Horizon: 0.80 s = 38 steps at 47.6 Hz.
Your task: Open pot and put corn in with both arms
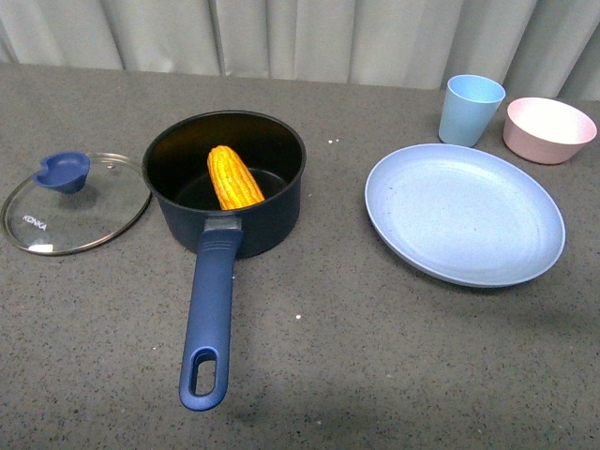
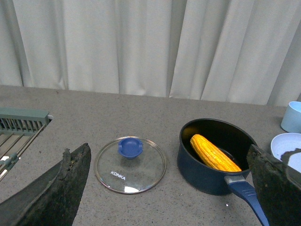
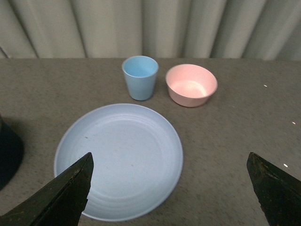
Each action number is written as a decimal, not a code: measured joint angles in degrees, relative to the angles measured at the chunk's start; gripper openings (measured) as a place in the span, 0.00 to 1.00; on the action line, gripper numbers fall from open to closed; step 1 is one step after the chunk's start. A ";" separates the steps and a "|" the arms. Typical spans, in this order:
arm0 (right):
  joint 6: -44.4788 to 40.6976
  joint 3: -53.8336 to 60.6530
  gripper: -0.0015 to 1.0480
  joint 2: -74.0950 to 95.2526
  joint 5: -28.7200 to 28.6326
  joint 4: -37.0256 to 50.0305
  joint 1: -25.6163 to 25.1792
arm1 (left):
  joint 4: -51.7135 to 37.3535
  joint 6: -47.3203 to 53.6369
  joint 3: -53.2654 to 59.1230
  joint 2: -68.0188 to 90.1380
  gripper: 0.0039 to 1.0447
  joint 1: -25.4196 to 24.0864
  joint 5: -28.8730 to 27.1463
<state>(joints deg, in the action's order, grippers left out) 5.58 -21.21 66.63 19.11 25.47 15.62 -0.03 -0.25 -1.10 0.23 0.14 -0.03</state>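
The dark navy pot [image 1: 272, 211] stands open on the grey table, its long blue handle [image 1: 208, 319] pointing toward me. The yellow-orange corn [image 1: 233, 176] lies inside it, leaning on the wall. The pot [image 2: 197, 172] and corn [image 2: 214, 153] also show in the left wrist view. The glass lid with a blue knob [image 1: 75, 202] lies flat on the table left of the pot; it also shows in the left wrist view [image 2: 130, 164]. My left gripper [image 2: 167, 162] is open and empty, high above lid and pot. My right gripper [image 3: 169, 162] is open and empty, high above the plate. Neither arm shows in the front view.
A light blue plate [image 1: 464, 211] lies right of the pot, with a light blue cup [image 1: 472, 110] and a pink bowl [image 1: 548, 129] behind it. A grey-green rack [image 2: 21, 125] is at the far left in the left wrist view. A curtain hangs behind the table.
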 joint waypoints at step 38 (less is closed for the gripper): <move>-5.35 20.79 0.13 -28.13 -18.86 11.69 -15.43 | 0.00 0.00 0.00 -0.04 0.94 0.02 0.02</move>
<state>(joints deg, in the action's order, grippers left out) 0.23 -0.43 38.50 0.25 37.17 0.19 -0.03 -0.25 -1.10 0.19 0.16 -0.01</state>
